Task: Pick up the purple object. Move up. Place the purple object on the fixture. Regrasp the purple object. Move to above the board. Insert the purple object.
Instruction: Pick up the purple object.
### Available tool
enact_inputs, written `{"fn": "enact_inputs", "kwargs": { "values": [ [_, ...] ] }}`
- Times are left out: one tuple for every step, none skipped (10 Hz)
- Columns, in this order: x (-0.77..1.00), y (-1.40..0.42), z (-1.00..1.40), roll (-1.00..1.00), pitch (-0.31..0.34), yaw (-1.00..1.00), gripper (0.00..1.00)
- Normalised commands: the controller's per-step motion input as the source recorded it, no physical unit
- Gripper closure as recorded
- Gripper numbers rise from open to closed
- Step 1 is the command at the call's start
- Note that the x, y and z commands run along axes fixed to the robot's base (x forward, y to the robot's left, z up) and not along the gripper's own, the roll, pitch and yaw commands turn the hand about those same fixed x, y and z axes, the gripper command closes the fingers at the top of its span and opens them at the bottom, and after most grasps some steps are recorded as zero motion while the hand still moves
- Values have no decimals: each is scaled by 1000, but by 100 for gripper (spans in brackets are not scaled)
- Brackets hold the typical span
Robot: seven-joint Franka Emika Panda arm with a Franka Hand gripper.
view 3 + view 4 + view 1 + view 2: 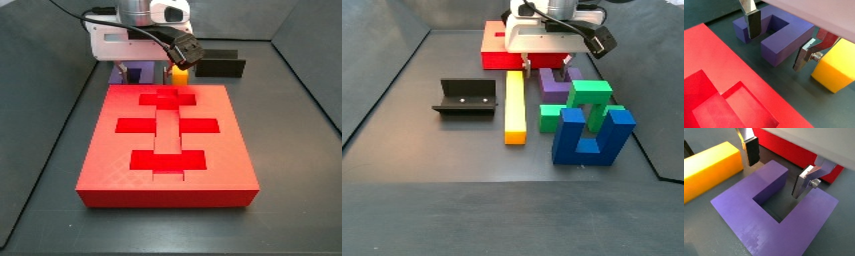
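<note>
The purple object [774, 213] lies flat on the dark worktop [449, 150], between the yellow bar [515, 105] and the worktop's edge wall, with the board [508, 48] just beyond it and the green stepped block [583, 103] next to it on the near side in a side view. In both wrist views its two prongs and joining base are plain, and one prong sits between the fingers of the end effector [777, 167].

The arm reaches straight down over the piece, its white wrist body low above the worktop in both side views. The fingers [753, 22] stand apart, one outside the prong and one in the slot between the prongs; whether the pads press on the purple plastic I cannot tell.

The yellow bar lies just beside the purple object. The fixture [465, 98] stands well apart on the far side of the yellow bar. A blue block [592, 137] stands upright near the green one.
</note>
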Motion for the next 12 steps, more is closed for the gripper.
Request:
{"fn": "enact_inputs", "kwargs": {
  "values": [
    [0,-11,-86,0,-4,0,0],
    [0,0,0,9,0,0,0],
    [0,0,0,0,0,0,0],
    [0,0,0,0,0,0,100],
    [0,0,0,0,0,0,100],
    [0,0,0,0,0,0,100],
    [0,0,0,0,0,0,100],
    [0,0,0,0,0,0,100],
    [0,0,0,0,0,0,100],
    [0,0,0,0,0,0,100],
    [0,0,0,0,0,0,100],
    [0,0,0,0,0,0,100]
  ]
}}
